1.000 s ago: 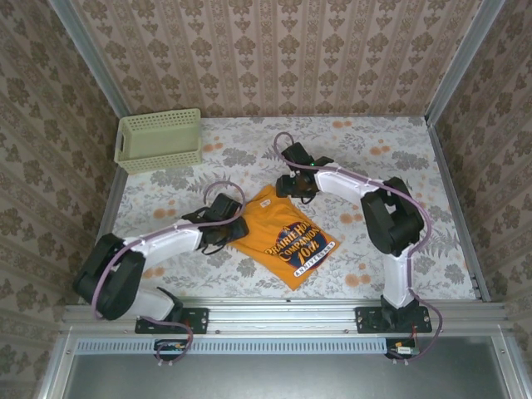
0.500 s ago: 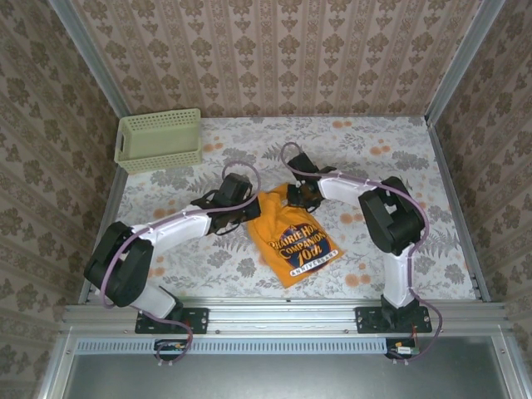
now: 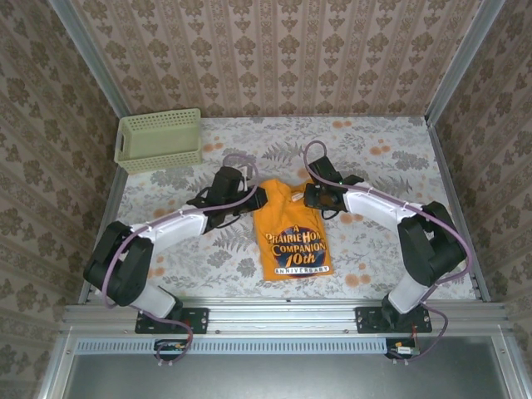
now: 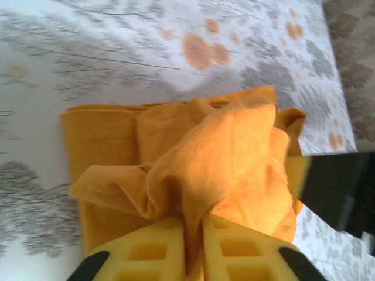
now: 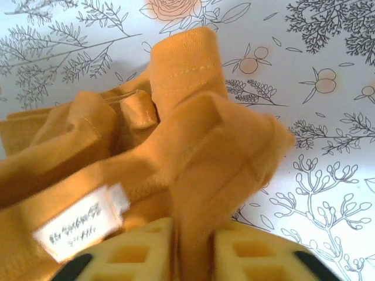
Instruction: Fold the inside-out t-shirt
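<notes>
Top external: left gripper [image 3: 259, 198] and right gripper [image 3: 307, 195] clamp the soft, limp shirt [image 3: 291, 239] at its 11 and 1 o'clock corners, sensible holds.

You see dark print on the orange t-shirt [image 3: 291, 241] reading "A Prairie Hom… Companion 10th Anniversary". Its white sewn-in tag [image 5: 82, 228] carries small print, too blurred to read.

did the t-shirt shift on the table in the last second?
Yes. The t-shirt swung from lying diagonal to square with the table's near rail, its print now reading level with it.
</notes>
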Controlling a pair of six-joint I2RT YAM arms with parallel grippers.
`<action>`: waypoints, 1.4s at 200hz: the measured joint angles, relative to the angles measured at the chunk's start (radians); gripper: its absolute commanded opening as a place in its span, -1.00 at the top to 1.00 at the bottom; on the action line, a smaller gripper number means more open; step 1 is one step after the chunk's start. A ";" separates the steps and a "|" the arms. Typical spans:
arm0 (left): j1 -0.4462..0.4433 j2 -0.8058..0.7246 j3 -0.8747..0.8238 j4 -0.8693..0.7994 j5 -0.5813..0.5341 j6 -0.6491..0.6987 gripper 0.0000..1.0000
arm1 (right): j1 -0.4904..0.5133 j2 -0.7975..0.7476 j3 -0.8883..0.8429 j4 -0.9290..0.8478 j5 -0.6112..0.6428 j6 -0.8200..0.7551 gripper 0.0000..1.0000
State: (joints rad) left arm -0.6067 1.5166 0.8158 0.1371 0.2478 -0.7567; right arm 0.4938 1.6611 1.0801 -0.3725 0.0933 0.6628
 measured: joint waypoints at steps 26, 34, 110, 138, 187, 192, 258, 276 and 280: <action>0.069 0.079 -0.003 -0.013 0.009 0.008 -0.10 | -0.011 0.021 -0.004 -0.001 0.001 -0.001 0.14; 0.074 0.098 -0.002 -0.030 0.010 0.011 -0.17 | -0.018 0.034 -0.004 -0.001 0.000 -0.004 0.09; 0.016 0.149 0.121 -0.150 0.009 0.029 -0.07 | -0.083 0.129 0.026 -0.012 -0.022 -0.024 0.02; -0.008 0.192 0.169 -0.163 0.002 0.035 0.01 | -0.083 0.188 0.071 -0.016 -0.031 -0.039 0.09; -0.014 0.244 0.211 -0.232 -0.024 0.046 0.40 | -0.082 0.217 0.086 -0.019 -0.046 -0.055 0.43; -0.017 0.245 0.215 -0.239 -0.025 0.050 0.47 | -0.082 0.217 0.086 -0.019 -0.046 -0.055 0.46; -0.059 0.245 0.296 -0.285 -0.062 0.081 1.00 | -0.072 0.217 0.091 -0.021 -0.044 -0.061 0.72; -0.074 0.245 0.318 -0.296 -0.070 0.087 1.00 | -0.072 0.216 0.092 -0.021 -0.044 -0.061 0.72; -0.077 0.245 0.324 -0.300 -0.075 0.089 1.00 | -0.072 0.216 0.092 -0.021 -0.044 -0.061 0.73</action>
State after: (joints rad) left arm -0.6842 1.7618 1.1397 -0.1631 0.1726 -0.6674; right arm 0.4217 1.8767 1.1717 -0.3939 0.0490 0.6014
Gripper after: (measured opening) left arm 0.057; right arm 0.140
